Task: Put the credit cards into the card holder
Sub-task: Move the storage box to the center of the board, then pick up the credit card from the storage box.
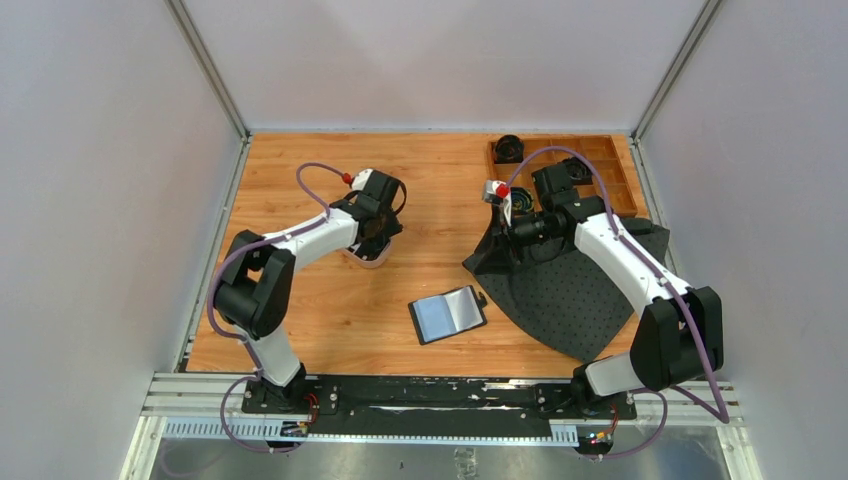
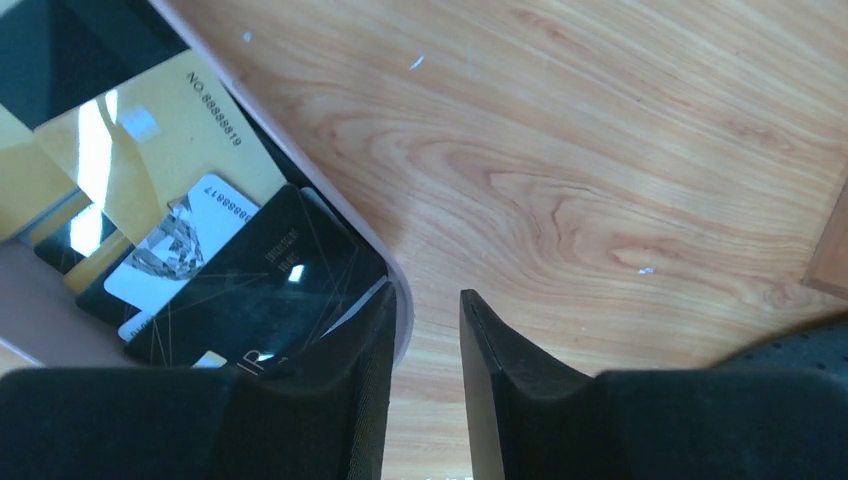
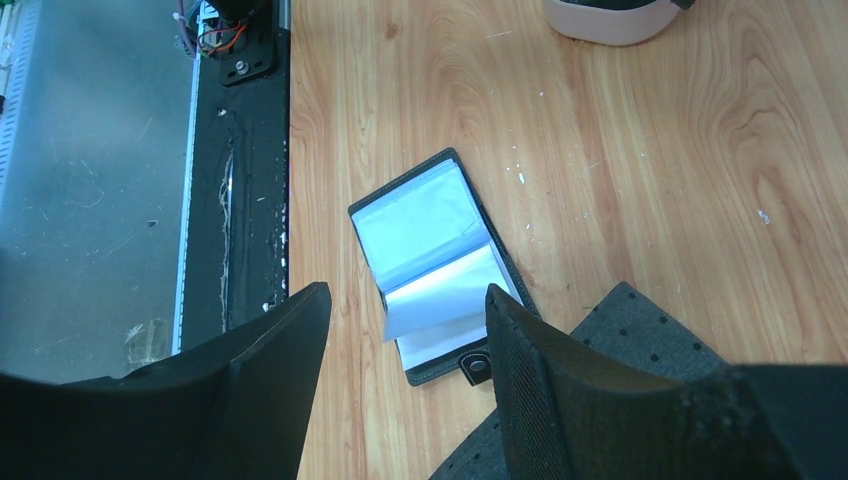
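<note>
The credit cards lie piled in an oval pale-rimmed tray [image 2: 392, 268]: a gold card [image 2: 180, 130], a white card [image 2: 170, 250] and a black card [image 2: 262, 290] on top. My left gripper [image 2: 425, 315] is open by a narrow gap and straddles the tray's rim, with one finger over the black card and the other over bare wood. It holds nothing. In the top view the left gripper [image 1: 373, 238] hangs over the tray [image 1: 366, 260]. The card holder [image 1: 447, 314] lies open on the table, pale sleeves up. My right gripper [image 3: 405, 300] is partly open and empty above the card holder [image 3: 435, 250].
A black perforated mat [image 1: 575, 290] lies under the right arm and stops just short of the card holder's right edge. A wooden compartment box [image 1: 600, 165] stands at the back right. The black base rail [image 3: 240, 150] runs along the table's near edge.
</note>
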